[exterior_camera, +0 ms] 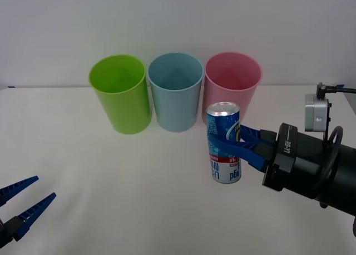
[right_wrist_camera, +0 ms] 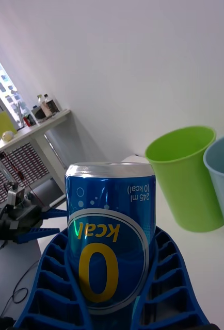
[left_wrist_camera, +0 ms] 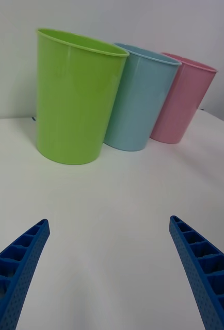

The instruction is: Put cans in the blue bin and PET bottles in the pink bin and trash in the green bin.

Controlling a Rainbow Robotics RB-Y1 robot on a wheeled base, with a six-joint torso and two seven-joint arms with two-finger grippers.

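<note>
Right gripper (exterior_camera: 231, 145) clamped on upside-down can (exterior_camera: 223, 142), fingers on both its sides, in front of pink bin (exterior_camera: 232, 83); left gripper (exterior_camera: 25, 202) fingers apart, low at table's near left corner.

We are seeing white table (exterior_camera: 111, 177), white wall (exterior_camera: 178, 21) behind; side desk (right_wrist_camera: 37, 129) carrying bottles (right_wrist_camera: 42, 100), yellow container (right_wrist_camera: 1, 124).

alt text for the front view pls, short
The right tool grips a blue-and-white drink can, upside down, in front of the pink bin on a white table. Behind it three bins stand in a row: green bin on the left, blue bin in the middle, pink on the right. The left tool waits open at the lower left corner.
</note>
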